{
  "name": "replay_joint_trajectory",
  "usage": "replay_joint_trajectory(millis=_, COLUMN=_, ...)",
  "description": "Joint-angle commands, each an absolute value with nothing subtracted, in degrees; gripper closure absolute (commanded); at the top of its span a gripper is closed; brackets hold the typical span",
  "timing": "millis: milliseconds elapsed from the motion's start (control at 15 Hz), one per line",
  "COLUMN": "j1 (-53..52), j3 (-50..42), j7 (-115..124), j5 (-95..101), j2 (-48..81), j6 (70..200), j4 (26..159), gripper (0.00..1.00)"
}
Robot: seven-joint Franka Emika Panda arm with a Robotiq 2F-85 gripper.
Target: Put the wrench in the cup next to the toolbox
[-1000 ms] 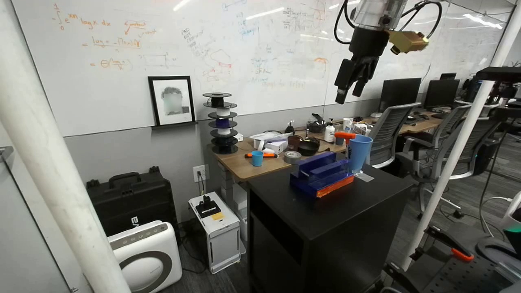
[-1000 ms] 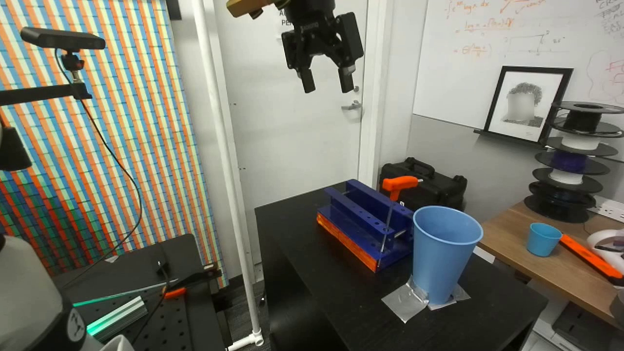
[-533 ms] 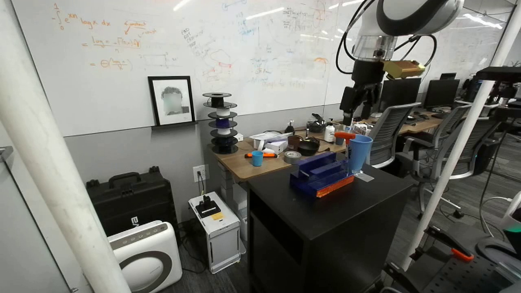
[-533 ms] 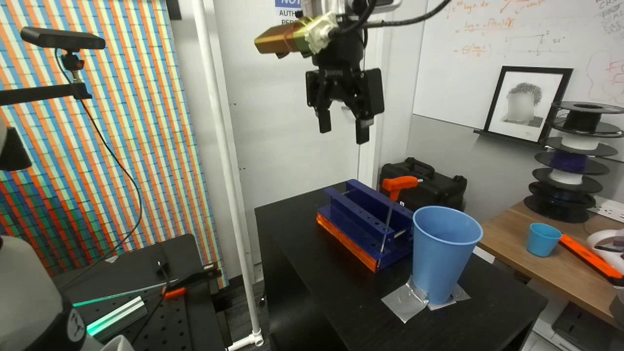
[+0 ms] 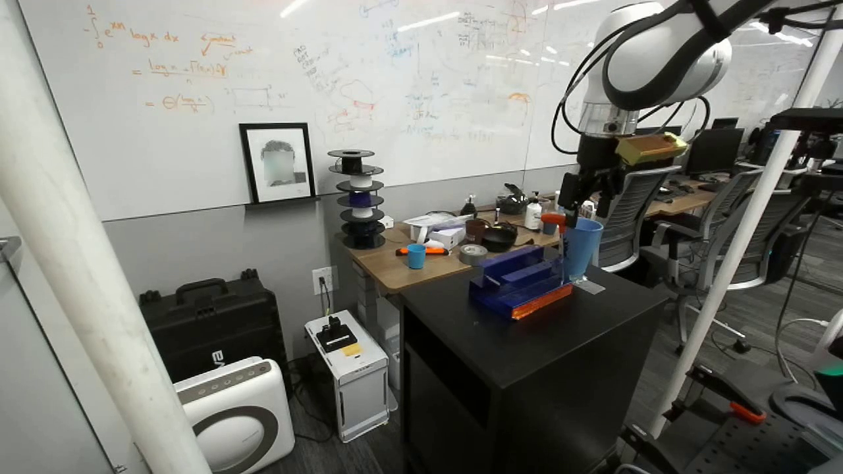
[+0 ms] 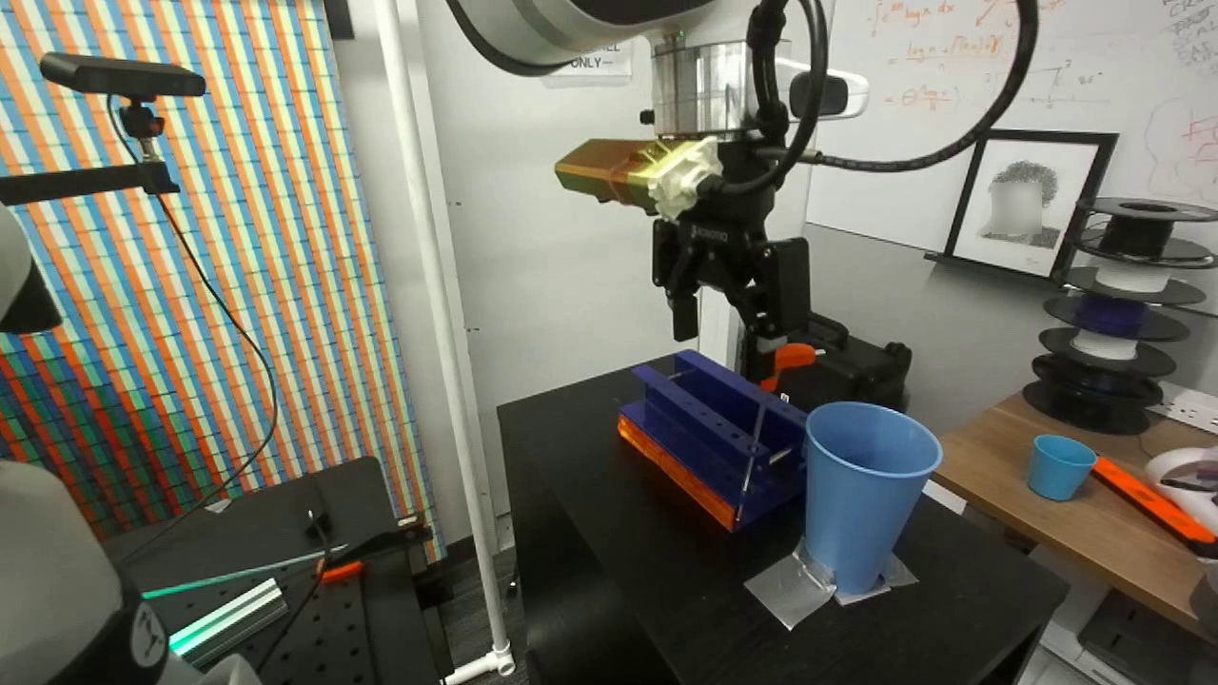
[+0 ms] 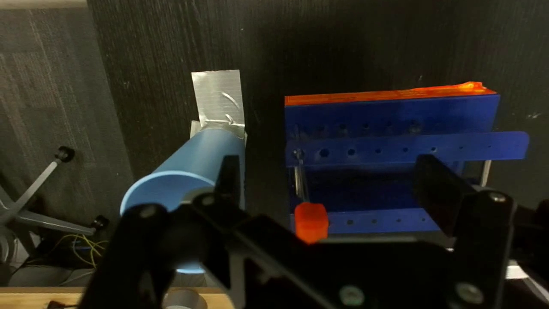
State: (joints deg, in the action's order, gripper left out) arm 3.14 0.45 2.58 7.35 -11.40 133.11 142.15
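Observation:
The wrench, with an orange T-shaped handle (image 5: 553, 218) and a thin metal shaft, stands upright in a hole at one end of the dark-blue toolbox (image 5: 514, 276). The tall light-blue cup (image 6: 861, 514) stands beside that end of the toolbox. My gripper (image 6: 720, 344) is open and empty, pointing down above the toolbox. One finger hides part of the wrench handle (image 6: 795, 358) in an exterior view. In the wrist view the handle (image 7: 311, 223) lies between the fingers (image 7: 328, 171), nearer the left finger, which overlaps the cup (image 7: 197, 156). No contact shows.
The toolbox and cup stand on a black cabinet (image 6: 666, 609). Silver tape (image 6: 792, 585) lies at the cup's base. A wooden desk (image 5: 395, 273) behind holds a small blue cup (image 5: 415, 257), a tape roll (image 5: 473, 255) and spools (image 5: 359, 210). A white pole (image 5: 731, 283) stands nearby.
My gripper has come down a long way, from high above to wrench-handle height in the exterior views, staying open. The wrench, cup and toolbox have not moved.

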Motion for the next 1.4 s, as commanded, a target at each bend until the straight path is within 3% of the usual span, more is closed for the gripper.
replay_joint_trajectory(millis=0, j1=3.46, j3=-0.08, j7=4.22, j5=8.79, j2=-8.03, j6=136.63, j4=140.08, gripper=0.00)
replay_joint_trajectory(millis=200, j1=3.54, j3=-0.51, j7=4.05, j5=8.70, j2=-6.05, j6=138.44, j4=138.79, gripper=0.00)
replay_joint_trajectory(millis=267, j1=3.53, j3=-0.68, j7=3.73, j5=8.44, j2=-5.50, j6=138.60, j4=138.37, gripper=0.24)
replay_joint_trajectory(millis=333, j1=3.58, j3=-0.83, j7=3.68, j5=8.49, j2=-4.96, j6=138.67, j4=137.92, gripper=0.26)
replay_joint_trajectory(millis=800, j1=3.73, j3=-1.60, j7=3.68, j5=11.47, j2=-1.11, j6=142.65, j4=136.06, gripper=0.80)
replay_joint_trajectory(millis=1000, j1=3.39, j3=-1.62, j7=3.29, j5=12.11, j2=0.77, j6=144.48, j4=135.46, gripper=0.88)
replay_joint_trajectory(millis=1067, j1=3.28, j3=-1.60, j7=3.08, j5=12.04, j2=1.18, j6=144.88, j4=135.10, gripper=0.82)
replay_joint_trajectory(millis=1333, j1=2.85, j3=-1.38, j7=1.05, j5=10.49, j2=0.21, j6=144.31, j4=134.19, gripper=0.82)
